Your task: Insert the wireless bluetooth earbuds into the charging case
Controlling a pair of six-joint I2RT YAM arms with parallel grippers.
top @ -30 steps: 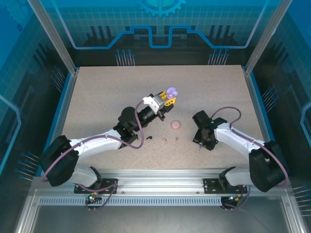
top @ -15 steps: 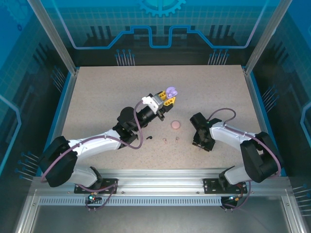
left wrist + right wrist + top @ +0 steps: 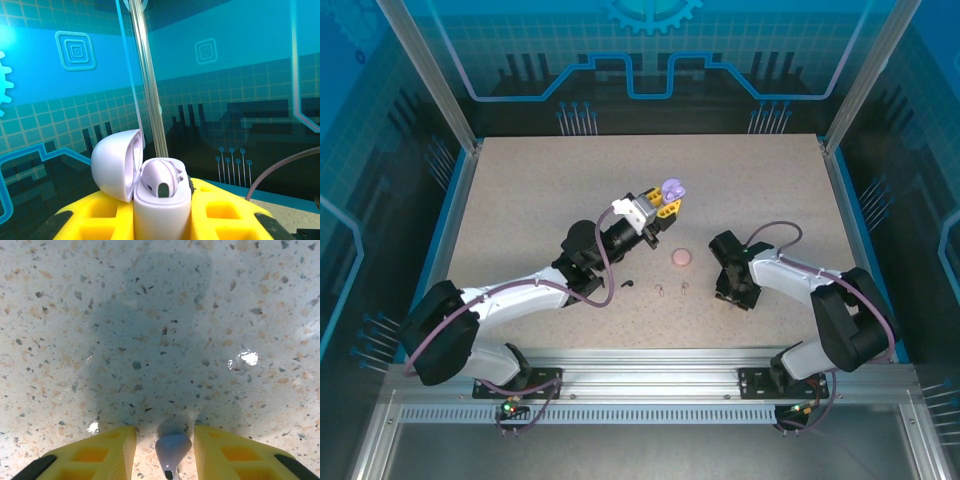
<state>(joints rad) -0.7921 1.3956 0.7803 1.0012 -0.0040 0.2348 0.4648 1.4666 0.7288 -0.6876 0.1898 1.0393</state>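
My left gripper (image 3: 658, 209) is shut on the purple charging case (image 3: 672, 189) and holds it above the table's middle. In the left wrist view the case (image 3: 161, 212) stands upright between the yellow fingers (image 3: 95, 217), its lid (image 3: 114, 162) swung open to the left and one purple earbud (image 3: 160, 177) seated inside. My right gripper (image 3: 733, 296) points down at the table. In the right wrist view its jaws (image 3: 165, 455) straddle a second purple earbud (image 3: 173, 449) lying on the surface, with a gap showing on each side.
A shut pink case (image 3: 681, 257) lies between the two arms. A black earbud (image 3: 625, 284) and two pale earbuds (image 3: 661, 290) (image 3: 684, 288) lie in a row nearer the front. The speckled table (image 3: 520, 200) has bare room at the left and back.
The right arm has edged down toward the table and its jaws have narrowed. The left arm and the case have not moved.
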